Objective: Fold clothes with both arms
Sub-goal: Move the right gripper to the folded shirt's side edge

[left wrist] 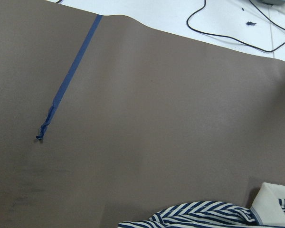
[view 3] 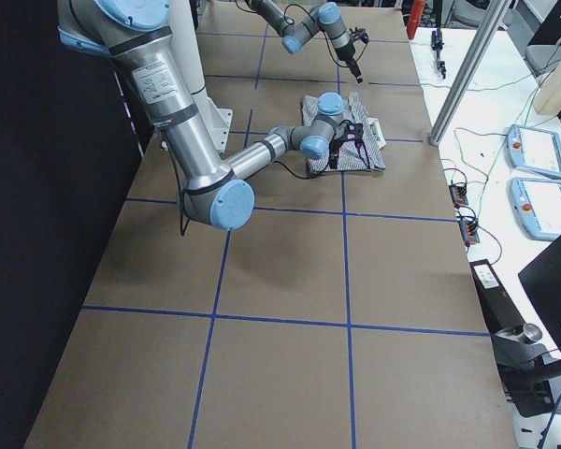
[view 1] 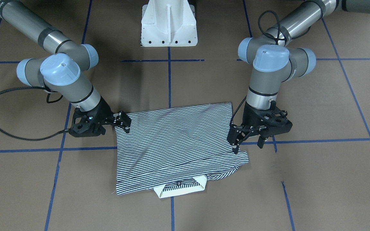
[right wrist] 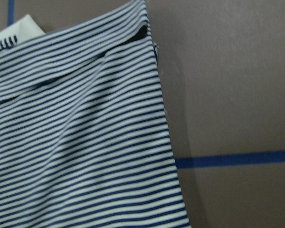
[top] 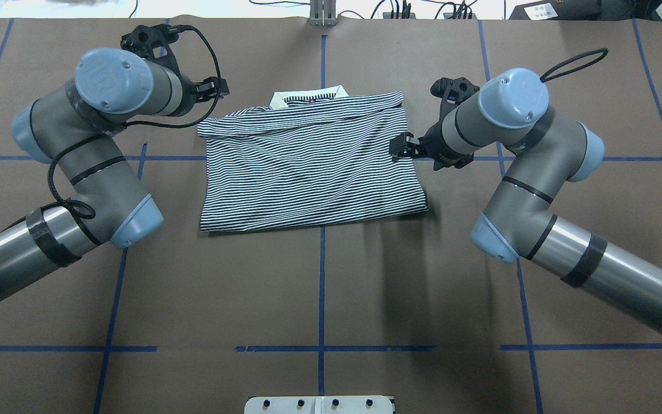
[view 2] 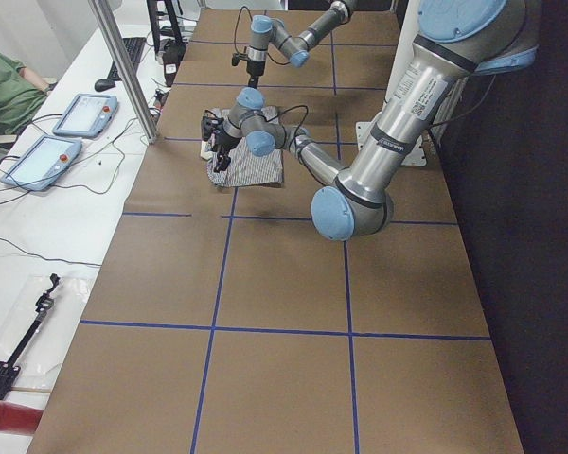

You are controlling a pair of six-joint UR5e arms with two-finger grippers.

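My left gripper's [view 1: 248, 143] two black fingers [view 1: 235, 142] are spread wide apart and hold nothing. One fingertip sits at the side edge of the polo shirt [view 1: 178, 144] and the other is over bare table just beside it. I cannot tell whether the near fingertip touches the cloth.

My right gripper [view 1: 124, 122] points at the opposite side edge of the shirt, with its tips right at the hem. Its fingers are parted, and they pinch no fabric. In its wrist view the striped cloth lies flat, with its edge on the table.

The navy-and-white striped shirt lies folded into a rough rectangle between the two grippers. Its cream collar [view 1: 180, 191] pokes out on the side away from the robot's base.

The left arm [view 1: 268, 73] and right arm [view 1: 66, 77] bend down from either side. The brown table [view 1: 268, 192] is crossed by blue tape lines [view 1: 326, 140]. A white pedestal [view 1: 169, 24] stands at the robot's side of the table.
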